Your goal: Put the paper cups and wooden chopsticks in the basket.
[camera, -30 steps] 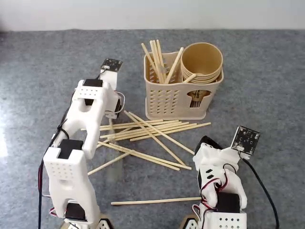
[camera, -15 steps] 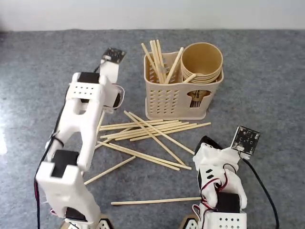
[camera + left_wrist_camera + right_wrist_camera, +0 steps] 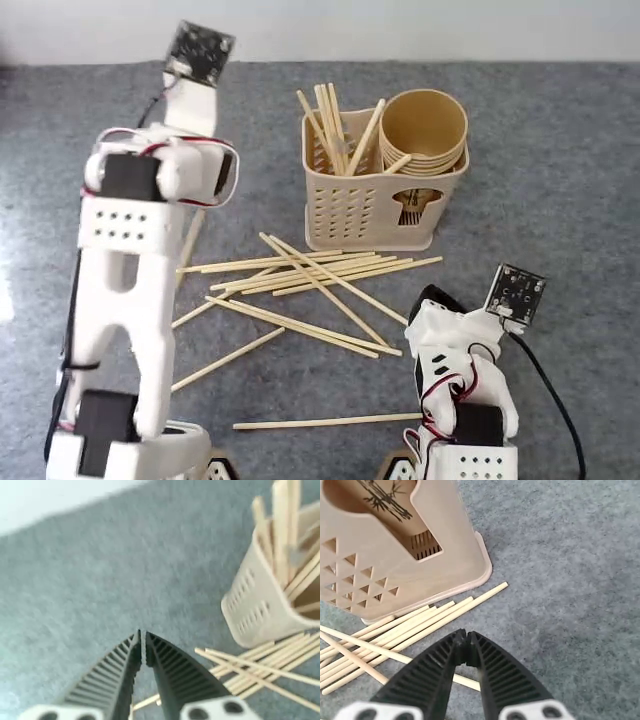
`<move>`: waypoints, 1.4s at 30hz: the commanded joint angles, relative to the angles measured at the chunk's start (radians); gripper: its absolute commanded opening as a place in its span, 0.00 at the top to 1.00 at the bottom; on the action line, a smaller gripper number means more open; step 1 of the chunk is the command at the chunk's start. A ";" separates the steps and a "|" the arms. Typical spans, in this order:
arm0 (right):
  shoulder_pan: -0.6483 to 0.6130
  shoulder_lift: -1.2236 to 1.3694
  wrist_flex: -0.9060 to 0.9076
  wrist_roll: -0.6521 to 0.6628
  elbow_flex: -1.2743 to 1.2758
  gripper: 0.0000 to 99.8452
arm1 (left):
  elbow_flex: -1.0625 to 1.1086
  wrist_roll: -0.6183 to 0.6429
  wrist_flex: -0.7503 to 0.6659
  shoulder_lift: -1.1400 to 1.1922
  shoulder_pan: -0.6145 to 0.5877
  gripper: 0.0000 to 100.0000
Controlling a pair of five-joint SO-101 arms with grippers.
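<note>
The basket (image 3: 370, 215) holds the stacked paper cups (image 3: 425, 125) and some standing chopsticks (image 3: 330, 125). More loose chopsticks (image 3: 310, 275) lie on the table (image 3: 560, 200) just beside it. The left hand (image 3: 142, 635) and the right hand (image 3: 466, 635) are both clenched.

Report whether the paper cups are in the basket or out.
In: the paper cups stand nested inside the basket, rims above its wall, beside upright chopsticks.
</note>
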 commanded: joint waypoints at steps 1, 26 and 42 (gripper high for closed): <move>0.004 -0.019 0.007 -0.009 0.017 0.99 | -0.065 -0.003 0.002 -0.075 0.008 0.99; 0.004 -0.018 0.028 -0.008 0.017 0.99 | 0.012 -0.637 0.190 0.443 0.051 0.77; 0.004 -0.018 0.028 -0.008 0.017 0.99 | 0.131 -0.710 0.138 0.528 0.222 0.80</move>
